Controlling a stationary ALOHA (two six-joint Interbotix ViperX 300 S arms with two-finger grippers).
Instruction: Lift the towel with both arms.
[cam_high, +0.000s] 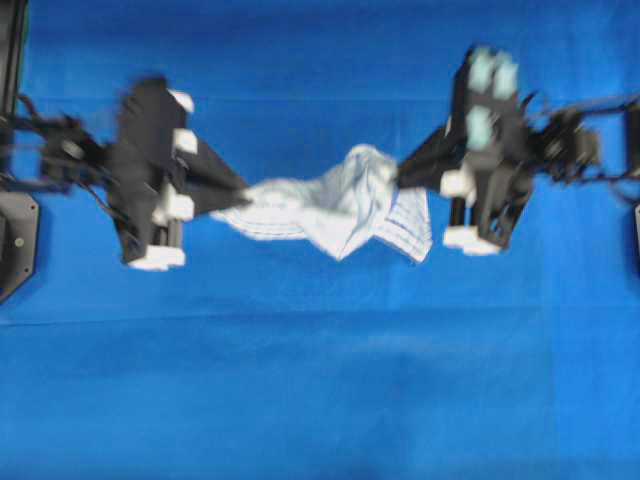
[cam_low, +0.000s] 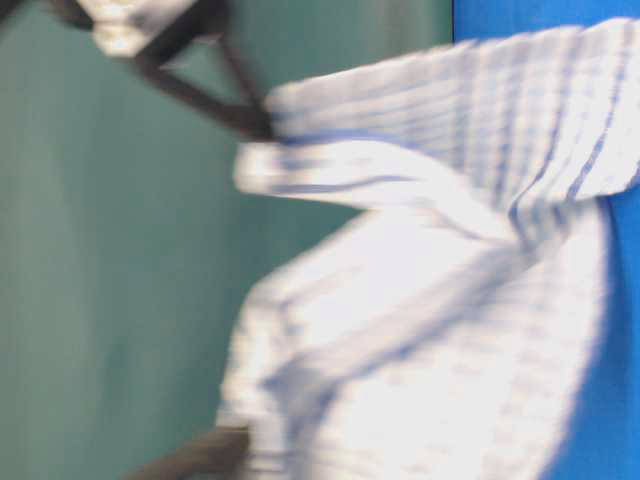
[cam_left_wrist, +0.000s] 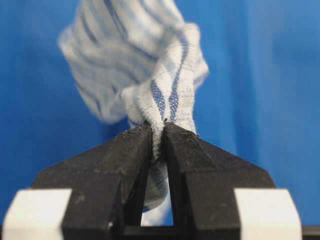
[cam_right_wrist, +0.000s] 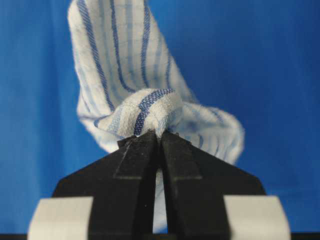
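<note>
Both grippers are clamped tight on the towel (cam_high: 345, 205) right now. Left gripper (cam_left_wrist: 158, 131) has its two black fingers squeezed together with a bunched, blue-striped hem pinched between the tips, and some cloth pokes down through the slit behind them. Right gripper (cam_right_wrist: 159, 134) is the same deal, fingers almost touching, biting a folded corner of the checked cloth. From overhead the towel stretches between the two arms, sagging in a crumpled bundle in the middle over the blue tablecloth (cam_high: 320, 380). Left gripper (cam_high: 238, 192) holds the left end, right gripper (cam_high: 405, 172) the right. That overhead shot is blurry, so it looks off the table but I can't swear to it. Side view mostly shows cloth hanging close to the lens.
</note>
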